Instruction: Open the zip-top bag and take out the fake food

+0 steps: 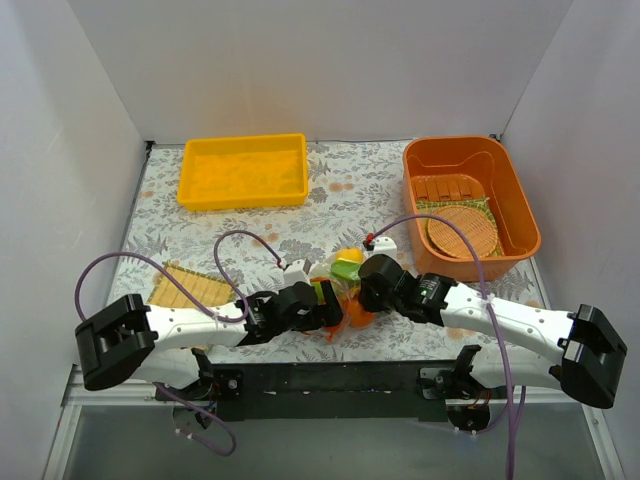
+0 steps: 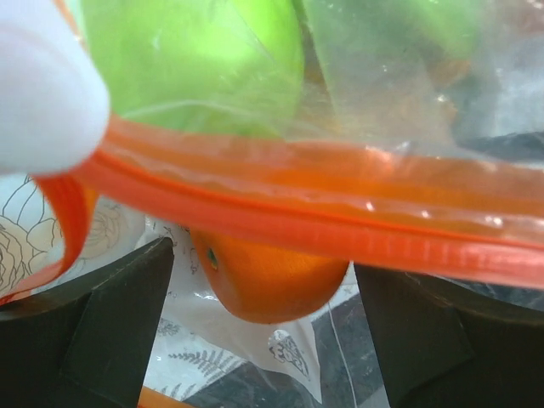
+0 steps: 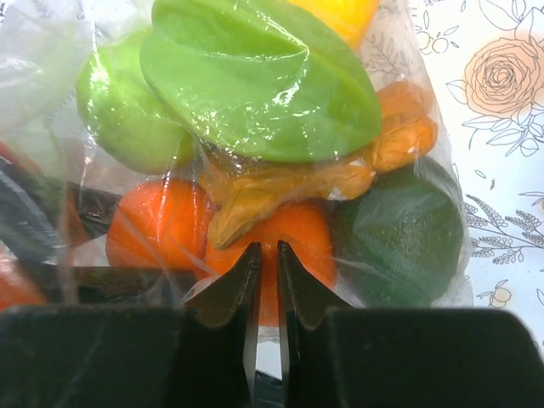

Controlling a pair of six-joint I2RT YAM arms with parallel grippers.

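The zip-top bag point(image 1: 345, 290) lies at the table's front middle, between both grippers. It holds the fake food: a bright green piece point(image 3: 263, 81), a green ball point(image 3: 127, 110), orange balls point(image 3: 153, 225), a tan lumpy piece point(image 3: 340, 178), a dark green piece point(image 3: 399, 234) and a yellow piece point(image 3: 340, 13). My right gripper point(image 3: 262, 255) is closed to a thin slit on the bag's film, in front of an orange ball. My left gripper point(image 2: 268, 340) is open wide. The orange-red zip strip point(image 2: 297, 212) runs across just beyond its fingers, with an orange ball point(image 2: 272, 280) below the strip.
A yellow tray point(image 1: 243, 170) stands at the back left. An orange bin point(image 1: 520, 215) at the back right holds wooden slats point(image 1: 448, 187) and a round woven disc point(image 1: 462, 232). A woven straw mat point(image 1: 190, 290) lies at the front left, by the left arm.
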